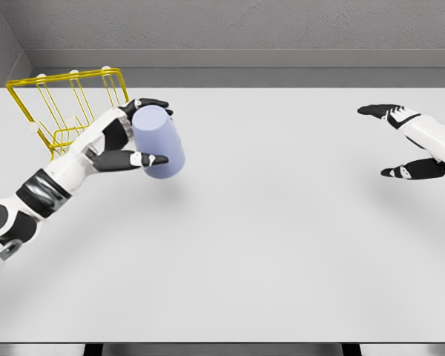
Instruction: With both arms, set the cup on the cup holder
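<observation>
A pale lilac cup (159, 142) hangs tilted above the table, held in my left hand (137, 133), whose dark fingers wrap its top and underside. Just behind and left of it stands the yellow wire cup holder (67, 104) with white-tipped prongs, near the table's back left corner. My right hand (397, 141) hovers at the far right edge with fingers spread, holding nothing, far from the cup.
The white table (267, 245) stretches wide between the two hands. A grey wall runs along the back edge, and the table's front edge shows at the bottom of the view.
</observation>
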Tool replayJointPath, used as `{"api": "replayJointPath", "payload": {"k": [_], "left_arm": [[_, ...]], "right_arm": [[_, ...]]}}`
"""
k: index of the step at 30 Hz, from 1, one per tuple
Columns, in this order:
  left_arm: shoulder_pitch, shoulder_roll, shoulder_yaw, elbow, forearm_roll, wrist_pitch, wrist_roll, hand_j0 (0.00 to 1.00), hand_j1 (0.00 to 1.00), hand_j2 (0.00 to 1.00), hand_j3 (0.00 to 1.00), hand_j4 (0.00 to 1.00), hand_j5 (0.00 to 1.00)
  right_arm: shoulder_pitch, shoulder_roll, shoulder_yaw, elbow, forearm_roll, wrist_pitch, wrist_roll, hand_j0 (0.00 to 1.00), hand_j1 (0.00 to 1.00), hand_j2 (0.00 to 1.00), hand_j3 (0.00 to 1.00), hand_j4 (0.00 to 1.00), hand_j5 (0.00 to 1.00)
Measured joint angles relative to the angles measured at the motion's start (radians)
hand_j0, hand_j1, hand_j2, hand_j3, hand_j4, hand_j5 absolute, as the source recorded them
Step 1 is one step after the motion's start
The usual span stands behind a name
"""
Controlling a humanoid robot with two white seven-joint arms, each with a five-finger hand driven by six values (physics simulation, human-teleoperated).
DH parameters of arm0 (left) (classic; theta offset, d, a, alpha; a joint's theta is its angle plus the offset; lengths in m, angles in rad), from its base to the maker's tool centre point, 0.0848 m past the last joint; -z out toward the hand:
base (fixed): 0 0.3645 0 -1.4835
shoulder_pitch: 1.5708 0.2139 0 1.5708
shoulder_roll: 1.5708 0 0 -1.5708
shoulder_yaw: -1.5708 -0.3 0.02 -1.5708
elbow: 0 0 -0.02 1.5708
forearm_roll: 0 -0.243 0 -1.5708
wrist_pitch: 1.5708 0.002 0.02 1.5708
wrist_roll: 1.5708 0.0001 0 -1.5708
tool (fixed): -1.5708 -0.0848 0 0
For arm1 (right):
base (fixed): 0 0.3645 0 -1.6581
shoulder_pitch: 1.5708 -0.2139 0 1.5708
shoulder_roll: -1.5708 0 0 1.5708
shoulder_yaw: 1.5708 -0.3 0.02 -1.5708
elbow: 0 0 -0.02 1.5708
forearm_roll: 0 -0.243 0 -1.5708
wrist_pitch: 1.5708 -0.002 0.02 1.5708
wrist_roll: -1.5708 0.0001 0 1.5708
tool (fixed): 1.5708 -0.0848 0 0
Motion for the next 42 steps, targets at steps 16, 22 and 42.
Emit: {"api": "replayJointPath", "payload": {"k": [16,22,42], "left_arm": [[-0.015,0.058,0.053,0.002,0.044,-0.012,0.002,0.68,0.68,0.68,0.68,0.68,0.68],[-0.025,0.063,0.067,0.014,0.056,-0.014,0.003,0.68,0.68,0.68,0.68,0.68,0.68],[-0.028,0.123,0.104,0.062,0.103,-0.029,0.003,0.69,0.69,0.69,0.69,0.69,0.69]], "right_arm": [[0.002,-0.001,-0.001,-0.004,-0.001,0.0,0.0,1.0,1.0,1.0,1.0,1.0,1.0],[0.002,-0.001,-0.001,-0.004,-0.001,0.0,0.0,1.0,1.0,1.0,1.0,1.0,1.0],[0.002,0.001,-0.001,-0.003,0.0,0.0,0.0,1.0,1.0,1.0,1.0,1.0,1.0]]}}
